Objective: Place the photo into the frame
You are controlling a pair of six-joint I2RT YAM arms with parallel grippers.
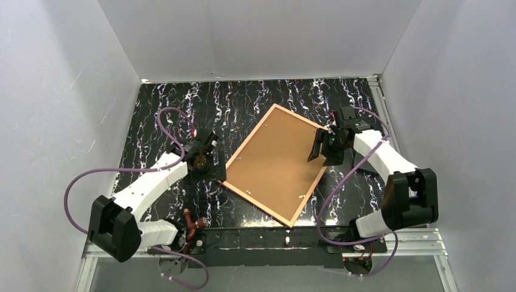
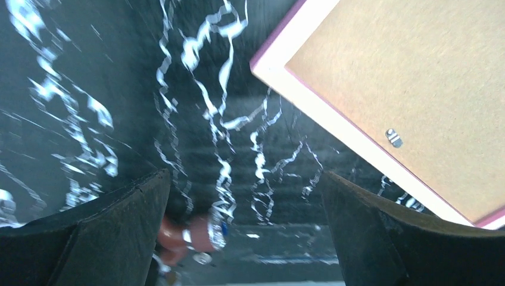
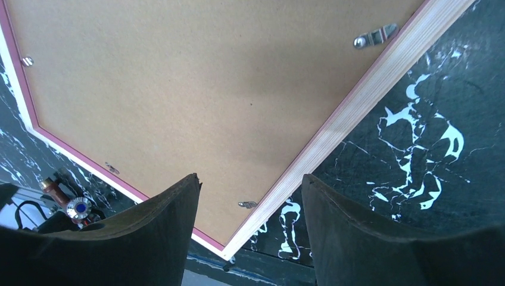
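Observation:
The frame (image 1: 309,182) lies back-up and skewed in the middle of the black marbled table, a plain brown backing board (image 1: 275,163) filling it. The photo is hidden. My left gripper (image 1: 202,157) hangs just left of the frame's left corner; in its wrist view the left gripper (image 2: 245,176) is open over bare table, the frame's pale rim (image 2: 333,122) to its right. My right gripper (image 1: 317,149) hovers over the frame's right edge; in its wrist view the right gripper (image 3: 249,179) is open and empty, straddling the rim (image 3: 351,113) above a small metal clip (image 3: 247,204).
White walls enclose the table on three sides. A metal rail (image 1: 414,240) runs along the near edge by the arm bases. Purple cables (image 1: 79,182) loop beside both arms. A small reddish-brown fitting (image 1: 193,224) sits near the left base.

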